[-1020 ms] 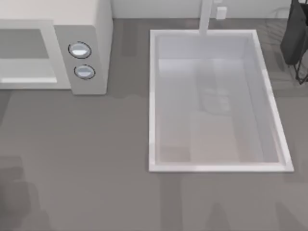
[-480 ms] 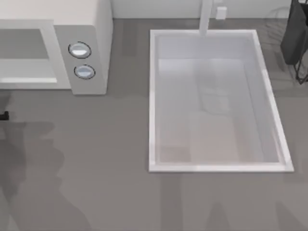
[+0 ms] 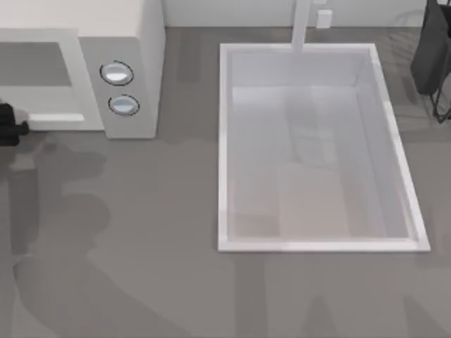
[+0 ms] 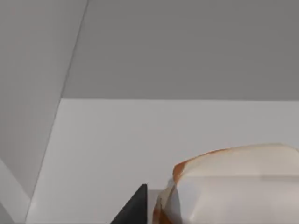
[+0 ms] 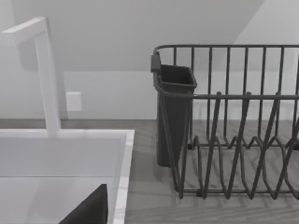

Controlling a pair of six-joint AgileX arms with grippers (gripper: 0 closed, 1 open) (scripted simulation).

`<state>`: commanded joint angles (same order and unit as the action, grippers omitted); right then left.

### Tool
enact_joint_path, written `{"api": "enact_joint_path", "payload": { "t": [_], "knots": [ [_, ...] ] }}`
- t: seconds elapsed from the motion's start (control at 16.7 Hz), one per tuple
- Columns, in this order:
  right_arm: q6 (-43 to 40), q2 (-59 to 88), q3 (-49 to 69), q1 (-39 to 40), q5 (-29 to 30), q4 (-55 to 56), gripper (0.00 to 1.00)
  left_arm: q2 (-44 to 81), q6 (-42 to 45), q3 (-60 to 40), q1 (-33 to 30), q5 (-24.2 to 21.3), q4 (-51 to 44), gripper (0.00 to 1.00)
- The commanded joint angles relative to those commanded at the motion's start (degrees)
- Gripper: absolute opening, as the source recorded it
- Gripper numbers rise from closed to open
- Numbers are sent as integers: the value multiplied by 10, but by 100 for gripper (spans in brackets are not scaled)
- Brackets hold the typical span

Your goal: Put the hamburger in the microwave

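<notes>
Surface: grey countertop (image 3: 141, 232), white wall behind.
Microwave (image 3: 134, 42): far left, door open.
Sink basin (image 3: 224, 176): right of centre, faucet (image 5: 44, 70) at its back.
Dish rack (image 5: 233, 140): beside the sink.
Left gripper (image 3: 8, 125): at the microwave's opening, closed around the hamburger (image 4: 233, 186).
Right gripper (image 5: 88, 210): over the sink's edge; whether open or closed, I cannot tell.

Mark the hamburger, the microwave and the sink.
hamburger (image 4: 233, 186): left wrist view, pale side of the bun.
microwave (image 3: 144, 42): top view, white casing right of the knobs.
sink (image 3: 223, 141): top view, left rim.
</notes>
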<state>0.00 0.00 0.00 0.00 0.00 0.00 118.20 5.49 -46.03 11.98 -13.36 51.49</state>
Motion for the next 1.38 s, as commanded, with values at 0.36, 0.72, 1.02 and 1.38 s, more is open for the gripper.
{"api": "enact_joint_path", "payload": {
  "t": [0.36,0.72,1.02,1.38],
  "knots": [
    [0,0,0,0,0,0,100,0,0,0,0,0,0,90],
    [0,0,0,0,0,0,100,0,0,0,0,0,0,100],
    [0,0,0,0,0,0,100,-4,1,3,4,0,-1,100],
    [0,0,0,0,0,0,100,-86,22,132,63,-49,41,100]
  ]
}}
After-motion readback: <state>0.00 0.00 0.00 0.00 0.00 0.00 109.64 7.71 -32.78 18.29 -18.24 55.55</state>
